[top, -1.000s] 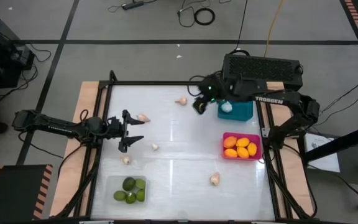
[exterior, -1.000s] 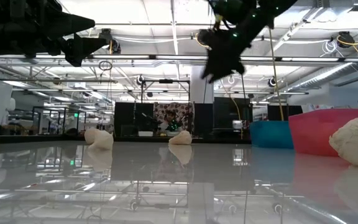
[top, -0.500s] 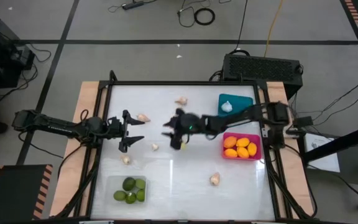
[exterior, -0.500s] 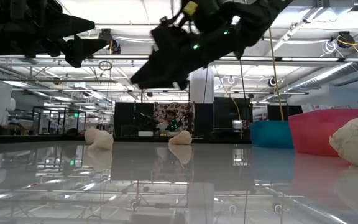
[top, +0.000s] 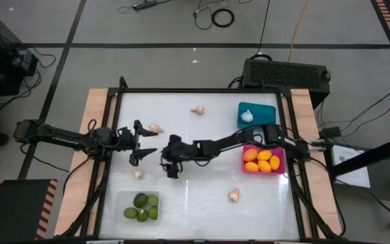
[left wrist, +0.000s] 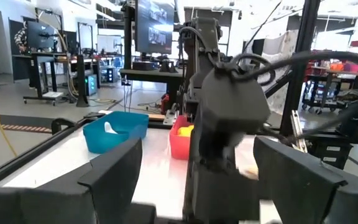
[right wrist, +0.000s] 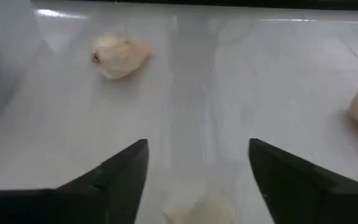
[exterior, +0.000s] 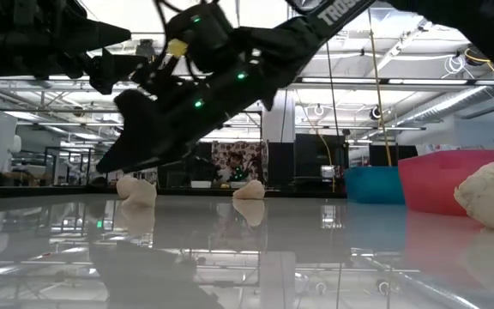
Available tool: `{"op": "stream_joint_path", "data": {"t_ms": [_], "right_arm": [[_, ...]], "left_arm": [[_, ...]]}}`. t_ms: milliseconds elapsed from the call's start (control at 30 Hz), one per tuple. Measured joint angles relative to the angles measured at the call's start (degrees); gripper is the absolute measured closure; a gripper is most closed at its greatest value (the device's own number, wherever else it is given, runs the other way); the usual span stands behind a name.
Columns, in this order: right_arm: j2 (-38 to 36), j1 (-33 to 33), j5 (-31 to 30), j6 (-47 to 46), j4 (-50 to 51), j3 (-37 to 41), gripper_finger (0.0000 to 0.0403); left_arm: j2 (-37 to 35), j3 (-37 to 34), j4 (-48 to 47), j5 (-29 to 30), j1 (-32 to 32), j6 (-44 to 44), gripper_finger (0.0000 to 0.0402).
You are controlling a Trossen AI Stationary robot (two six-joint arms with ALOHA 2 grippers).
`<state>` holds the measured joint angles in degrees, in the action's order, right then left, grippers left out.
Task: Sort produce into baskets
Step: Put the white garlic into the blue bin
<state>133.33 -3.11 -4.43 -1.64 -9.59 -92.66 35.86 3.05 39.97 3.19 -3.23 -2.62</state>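
Observation:
My right gripper [top: 170,165] is open and reaches across to the table's middle left, low over the top. A whitish garlic bulb [right wrist: 201,208] lies on the table just ahead of it, between the lines of its two fingers; the gripper hides this bulb in the high view. My left gripper [top: 143,143] is open and empty, close beside it on the left. Other garlic bulbs lie loose on the table [top: 197,110], [top: 156,128], [top: 137,174], [top: 233,195]. The teal basket [top: 266,122] holds one garlic bulb [top: 247,116]. The pink basket [top: 246,160] holds orange fruits. The clear basket [top: 122,198] holds limes.
The right arm [top: 235,141] stretches across the table's middle from the right side. The left gripper stands a short way from the right one. The table's black frame [top: 195,90] runs along its edges. Open tabletop lies between the clear basket and the garlic at near right.
My right gripper has swept from the teal basket at the far right toward the table's left and near side, and down, to just over a garlic bulb near the left gripper. It has stayed open. The left arm has kept still.

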Motion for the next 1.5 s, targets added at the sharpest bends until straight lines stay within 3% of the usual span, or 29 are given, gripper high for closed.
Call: {"op": "stream_joint_path", "data": {"t_ms": [133,267,867,1000,1233,1367,1500], "right_arm": [[1.93,0.26,-0.23,1.46,6.63,-4.02,0.0085],[1.93,0.85,-0.95,-0.55,10.73,-4.16,0.0062],[1.71,0.26,-1.45,-4.56,18.46,-4.23,0.0067],[1.69,-0.04,-1.4,-5.31,19.55,-4.25,0.0096],[0.51,-0.23,-1.02,-5.12,21.45,-4.19,0.0204],[-1.98,-0.03,-1.18,-3.1,26.11,-4.03,0.0261],[-7.02,1.01,-2.01,-0.05,34.37,-4.04,0.0292]], "left_arm": [[0.02,0.0,-0.28,0.02,0.0,0.08,0.0089],[0.02,0.0,-0.42,0.02,0.01,0.29,0.0089],[0.01,0.0,-0.48,0.02,0.0,0.06,0.0089],[0.02,0.0,-0.48,0.02,-0.02,0.06,0.0089],[0.02,0.0,-0.46,0.02,0.0,0.05,0.0089],[0.01,0.0,-0.46,0.04,-0.01,0.02,0.0089],[0.0,0.0,-0.48,0.04,-0.01,0.02,0.0089]]}}
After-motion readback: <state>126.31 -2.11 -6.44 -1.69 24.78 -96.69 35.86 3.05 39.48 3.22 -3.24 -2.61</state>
